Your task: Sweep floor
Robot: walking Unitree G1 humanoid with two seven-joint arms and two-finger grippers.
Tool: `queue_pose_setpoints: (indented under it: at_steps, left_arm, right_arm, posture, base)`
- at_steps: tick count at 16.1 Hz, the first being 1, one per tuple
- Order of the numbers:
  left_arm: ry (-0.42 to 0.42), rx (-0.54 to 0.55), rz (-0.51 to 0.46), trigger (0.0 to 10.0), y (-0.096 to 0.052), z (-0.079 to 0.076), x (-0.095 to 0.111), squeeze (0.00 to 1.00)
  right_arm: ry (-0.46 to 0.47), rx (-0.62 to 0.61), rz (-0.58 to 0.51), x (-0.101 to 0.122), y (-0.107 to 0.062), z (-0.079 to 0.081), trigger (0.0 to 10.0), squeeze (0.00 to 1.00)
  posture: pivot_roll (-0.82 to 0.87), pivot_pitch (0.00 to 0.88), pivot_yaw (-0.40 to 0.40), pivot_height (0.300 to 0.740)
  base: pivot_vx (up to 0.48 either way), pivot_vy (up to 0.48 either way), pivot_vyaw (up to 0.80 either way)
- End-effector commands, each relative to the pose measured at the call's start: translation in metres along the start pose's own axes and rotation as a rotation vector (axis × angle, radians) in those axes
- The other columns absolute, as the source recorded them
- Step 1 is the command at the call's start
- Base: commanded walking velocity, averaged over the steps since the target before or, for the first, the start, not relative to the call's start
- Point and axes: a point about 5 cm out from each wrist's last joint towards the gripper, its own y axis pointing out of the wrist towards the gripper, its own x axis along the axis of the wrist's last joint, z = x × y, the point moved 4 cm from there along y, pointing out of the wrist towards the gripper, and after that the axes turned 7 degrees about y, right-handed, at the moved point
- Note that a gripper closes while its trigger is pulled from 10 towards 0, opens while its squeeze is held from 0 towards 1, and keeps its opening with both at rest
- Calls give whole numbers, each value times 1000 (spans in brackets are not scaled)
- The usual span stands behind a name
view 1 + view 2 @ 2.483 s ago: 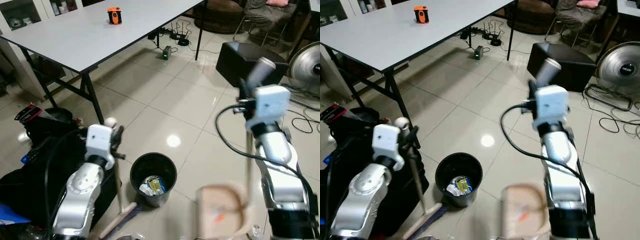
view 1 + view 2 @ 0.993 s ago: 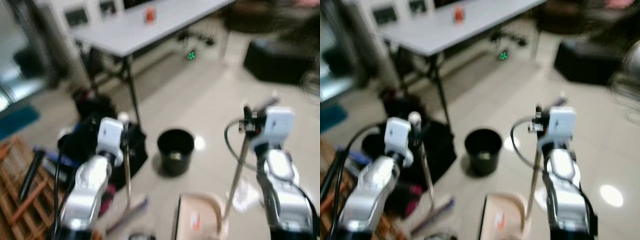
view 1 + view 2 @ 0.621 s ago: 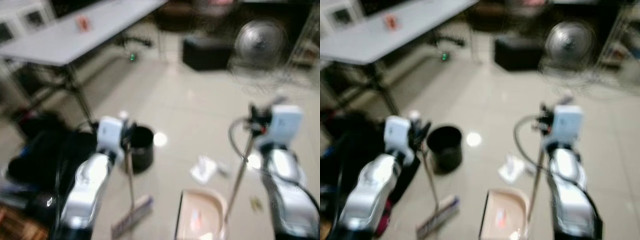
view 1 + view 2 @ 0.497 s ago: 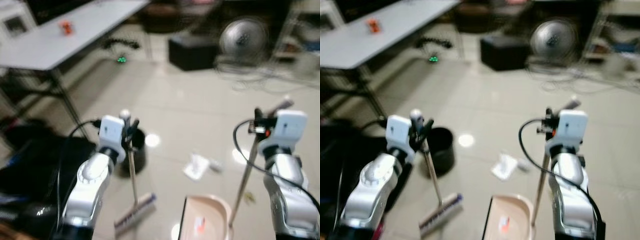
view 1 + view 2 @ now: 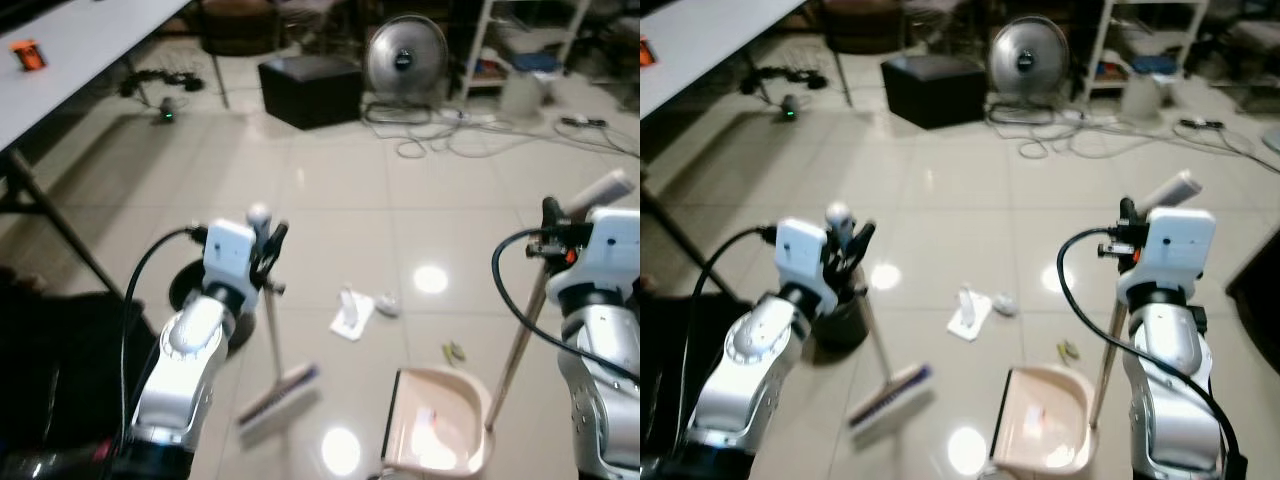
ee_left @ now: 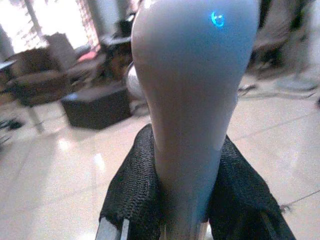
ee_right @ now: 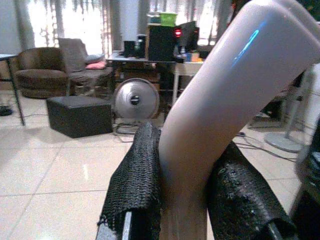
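Left eye view: left gripper [image 5: 268,243] clamping the broom [image 5: 280,392] upright, right gripper [image 5: 553,232] clamping the dustpan [image 5: 435,433] handle, crumpled paper [image 5: 352,313] lying on open floor [image 5: 330,190] between them, bin [image 5: 190,295] behind the left arm. Left wrist view: fingers [image 6: 132,192] pressing both sides of the pale handle, showing a sofa [image 6: 32,80] beyond. Right wrist view: fingers [image 7: 137,185] squeezing the bent handle, fan [image 7: 134,100] and black box [image 7: 79,116] standing behind.
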Motion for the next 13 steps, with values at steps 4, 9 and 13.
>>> queue_pose_setpoints:
  at_steps: [4, 9, 13]
  left_arm:
    - [40, 12, -85, 10000, 3, 1, 25, 0]
    - [41, 35, -84, 10000, 1, 5, 27, 0]
    - [44, 37, -77, 10000, 2, 4, 26, 0]
  right_arm:
    - [2, -8, -35, 11, 1, 1, 10000, 0]
    - [11, 6, -27, 9, 2, 7, 10000, 0]
    - [1, -2, -23, 8, 2, 4, 10000, 0]
  posture:
    - [-111, 6, 58, 740]
    - [-105, 10, 57, 740]
    - [-106, 10, 59, 740]
  base:
    - [370, 0, -305]
    - [376, 0, 0]
    - [375, 0, 0]
